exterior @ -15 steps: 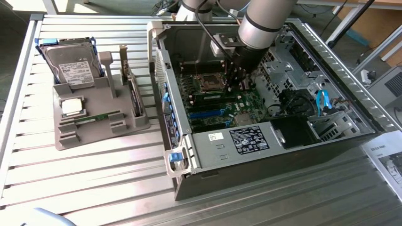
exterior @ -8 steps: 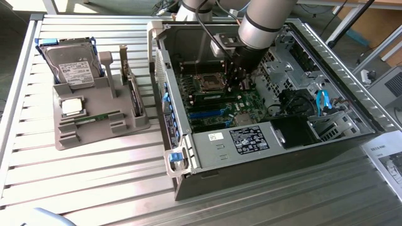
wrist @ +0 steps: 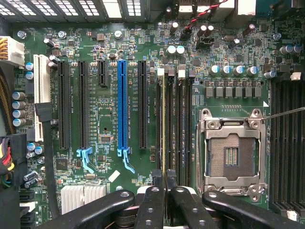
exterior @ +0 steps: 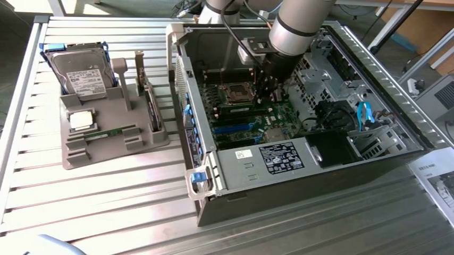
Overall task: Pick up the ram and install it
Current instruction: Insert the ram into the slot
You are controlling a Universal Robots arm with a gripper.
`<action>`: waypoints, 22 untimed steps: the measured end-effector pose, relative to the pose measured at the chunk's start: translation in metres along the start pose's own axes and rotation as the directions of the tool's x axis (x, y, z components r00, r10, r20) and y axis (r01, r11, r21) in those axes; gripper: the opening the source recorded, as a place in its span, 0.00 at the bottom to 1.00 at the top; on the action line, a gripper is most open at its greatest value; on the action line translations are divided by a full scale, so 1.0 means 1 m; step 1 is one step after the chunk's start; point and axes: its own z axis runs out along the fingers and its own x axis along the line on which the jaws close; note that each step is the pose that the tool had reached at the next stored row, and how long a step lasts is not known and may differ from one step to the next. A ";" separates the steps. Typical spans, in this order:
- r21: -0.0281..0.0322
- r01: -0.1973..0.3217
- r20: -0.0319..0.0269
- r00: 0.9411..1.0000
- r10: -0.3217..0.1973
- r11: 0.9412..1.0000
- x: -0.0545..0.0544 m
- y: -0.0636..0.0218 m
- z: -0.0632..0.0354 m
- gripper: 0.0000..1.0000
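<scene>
- Nearest in the exterior view, a table (exterior: 106,212) of ribbed, pale metal slats is seen, with light caught along the slats in long bands.
- At the exterior view's right edge, a printed sheet (exterior: 434,186) is laid on the slats, just beside the case (exterior: 298,204).
- The case is laid on its side with its panel off, so that the green board (exterior: 280,114) is exposed.
- Toward the exterior view's left, apart from the case, a grey tray (exterior: 106,151) is set on the table. A spare stick (exterior: 110,133) is laid flat in it, a processor (exterior: 82,120) is placed behind that, and a drive (exterior: 82,74) is propped at the far end.
- The arm (exterior: 298,26) is seen entering the case from above, with the gripper (exterior: 269,93) low over the board beside the socket (exterior: 236,94).
- In the wrist view the gripper (wrist: 164,188) is seen clenched on the ram (wrist: 164,124) — the jaws are closed against its two faces.
- The ram is viewed edge-on as a thin pale line, aligned with the memory slot farthest from the socket (wrist: 231,155) in that bank. Whether it is seated cannot be told.
- A blue slot (wrist: 122,102) is seen past the memory slots, on the side away from the socket.
- Farthest off, beyond the table, a sunlit floor (exterior: 71,6) is seen — and, at the exterior view's right, a dark strut (exterior: 397,24).
</scene>
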 end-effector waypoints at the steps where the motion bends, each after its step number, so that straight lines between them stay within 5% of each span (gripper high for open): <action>1: 0.000 0.000 0.000 1.000 0.000 1.000 0.000 0.0000 0.0000 0.12; 22: 0.000 0.000 0.000 1.000 0.000 1.000 0.000 -0.0001 0.0022 0.12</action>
